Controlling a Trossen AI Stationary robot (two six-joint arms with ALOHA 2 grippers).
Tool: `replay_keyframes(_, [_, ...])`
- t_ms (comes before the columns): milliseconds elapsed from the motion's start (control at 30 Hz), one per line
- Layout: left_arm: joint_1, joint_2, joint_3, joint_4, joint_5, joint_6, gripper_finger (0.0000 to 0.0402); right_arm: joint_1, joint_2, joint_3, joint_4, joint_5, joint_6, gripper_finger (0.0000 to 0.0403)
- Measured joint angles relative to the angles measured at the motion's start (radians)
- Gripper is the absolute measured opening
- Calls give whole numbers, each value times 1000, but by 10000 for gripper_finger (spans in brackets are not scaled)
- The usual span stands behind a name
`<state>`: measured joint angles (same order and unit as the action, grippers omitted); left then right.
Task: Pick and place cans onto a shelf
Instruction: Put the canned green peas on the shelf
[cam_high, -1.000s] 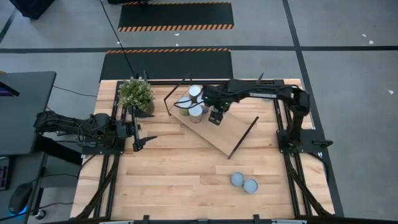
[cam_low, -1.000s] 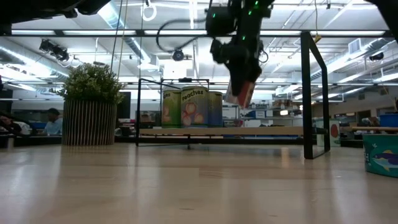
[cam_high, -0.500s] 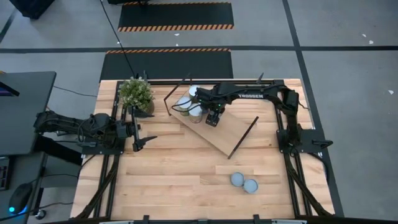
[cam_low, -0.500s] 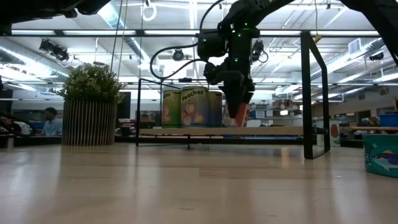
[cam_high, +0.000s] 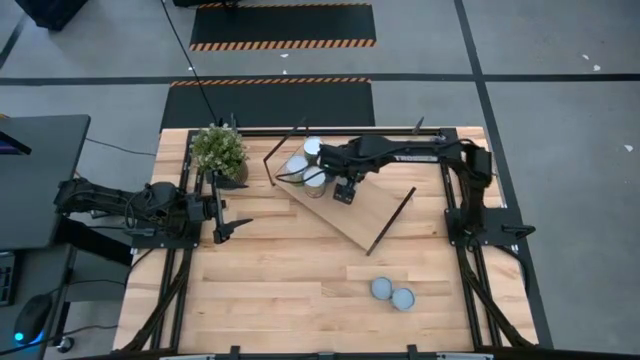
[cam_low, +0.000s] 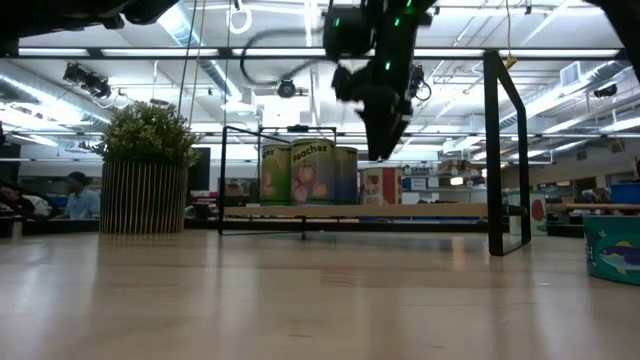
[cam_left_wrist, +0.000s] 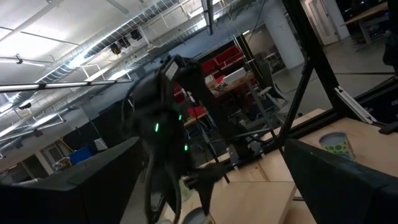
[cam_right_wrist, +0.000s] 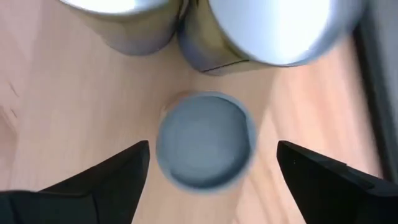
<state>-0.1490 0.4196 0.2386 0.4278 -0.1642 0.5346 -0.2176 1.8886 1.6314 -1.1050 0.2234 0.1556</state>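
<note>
Step in hand: we judge this to be the release of a small can (cam_right_wrist: 205, 140) onto the shelf (cam_high: 370, 215); it stands on the board, free of the fingers.
Right jaws: the right gripper (cam_high: 345, 192) hangs over the shelf's far-left part, jaws spread wide on either side of that can, gripping nothing.
Left jaws: the left gripper (cam_high: 238, 226) waits at the left of the desk (cam_high: 280, 290), jaws wide open and empty.
Cans on shelf: a cluster of taller cans (cam_high: 305, 165) stands at the shelf's far-left end, just beside the newly set one.
Cans left: two cans (cam_high: 392, 293) sit touching on the near-right desk, well apart from the shelf.
Next move: we expect the right arm must lift straight clear without brushing the cluster, then swing to the near-right pair.
</note>
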Motion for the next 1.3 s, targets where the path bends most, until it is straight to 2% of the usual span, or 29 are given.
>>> replay_keyframes(133, [0, 0, 0, -8, 0, 0, 398, 71, -86, 0, -1, 56, 47, 358])
replay_keyframes(300, [0, 0, 0, -8, 0, 0, 398, 217, -166, 0, 34, 94, 96, 358])
replay_keyframes(533, [0, 0, 0, -8, 0, -19, 398, 461, -191, 0, 60, 202, 151, 358])
replay_keyframes(800, [0, 0, 0, -8, 0, -27, 398, 719, -191, 0, 57, 168, 255, 358])
replay_keyframes(1000, [0, 0, 0, -9, 0, -26, 398, 866, -189, -26, 49, 167, 479, 358])
replay_keyframes(1200, [0, 0, 0, -10, 0, -27, 398, 938, -188, -173, 26, 117, 791, 359])
replay_keyframes(1300, [0, 0, 0, -11, 0, -27, 398, 947, -188, -260, 26, 41, 855, 368])
